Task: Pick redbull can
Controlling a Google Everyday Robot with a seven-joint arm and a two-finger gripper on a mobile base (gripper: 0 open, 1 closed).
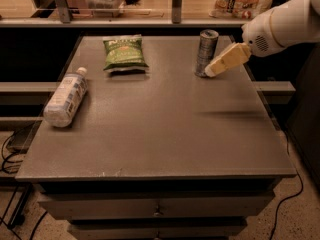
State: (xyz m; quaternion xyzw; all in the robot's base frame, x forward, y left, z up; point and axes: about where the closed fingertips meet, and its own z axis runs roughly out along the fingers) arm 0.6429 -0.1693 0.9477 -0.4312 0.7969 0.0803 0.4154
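The gripper (214,70) is held just beside the upright redbull can (206,49) (its opening cannot be told); the can should be straddled squarely.

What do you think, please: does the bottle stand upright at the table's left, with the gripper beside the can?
Not quite: the camera view shows the bottle lying on its side at the table's left, with the gripper beside the can.

gripper (211,72) just beside redbull can (205,48) on its right, chip bag (124,54) well apart leftward, bare counter (165,134) in front
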